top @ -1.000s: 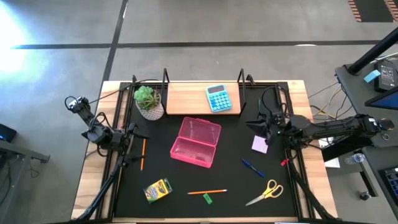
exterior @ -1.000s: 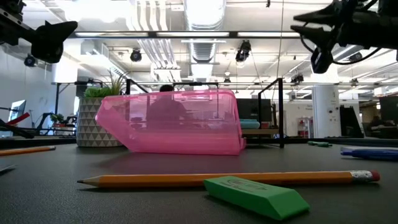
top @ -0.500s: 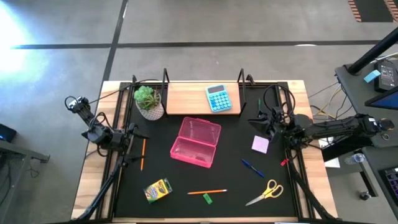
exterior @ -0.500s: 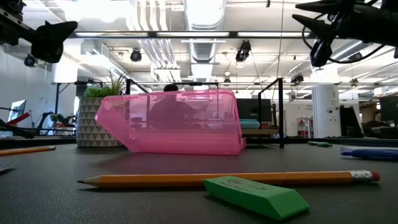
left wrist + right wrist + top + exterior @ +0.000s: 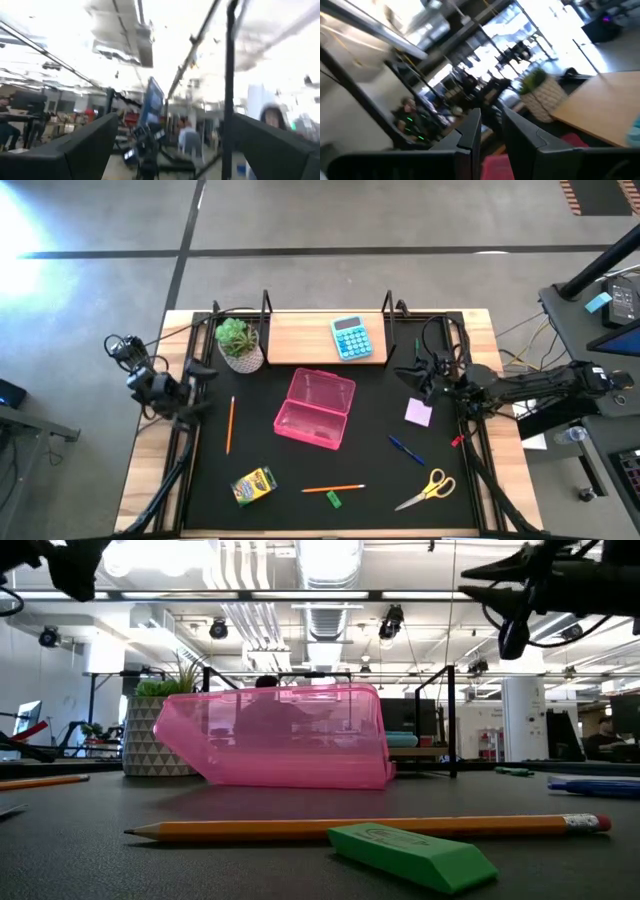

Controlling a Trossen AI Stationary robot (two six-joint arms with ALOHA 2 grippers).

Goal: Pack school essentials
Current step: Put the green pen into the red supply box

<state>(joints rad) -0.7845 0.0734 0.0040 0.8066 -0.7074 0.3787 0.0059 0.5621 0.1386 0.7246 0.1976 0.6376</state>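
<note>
In the high view the open pink pencil case (image 5: pixel 320 408) lies mid-mat; in the low view it (image 5: pixel 275 735) rests on its base. Around it lie one orange pencil (image 5: pixel 230 425), a second (image 5: pixel 333 488) beside the green block (image 5: pixel 333 500), the blue pen (image 5: pixel 405 450), yellow-handled scissors (image 5: pixel 428 488) and the crayon box (image 5: pixel 254 485). My left gripper (image 5: pixel 203 385) hovers open over the mat's left edge, fingers wide apart in its wrist view (image 5: pixel 172 150). My right gripper (image 5: pixel 408 377) hangs shut above the mat's right side, near a purple note pad (image 5: pixel 418 412).
A wooden shelf (image 5: pixel 300 345) along the far edge carries the light-blue calculator (image 5: pixel 351 338); the potted plant (image 5: pixel 238 343) stands at the far left corner. A small red item (image 5: pixel 457 440) lies at the mat's right edge. Black frame posts rise along the far side.
My left gripper has drawn back toward the table's left edge and risen; in the low view it has climbed almost out of the top-left corner. The things on the mat have stayed put.
</note>
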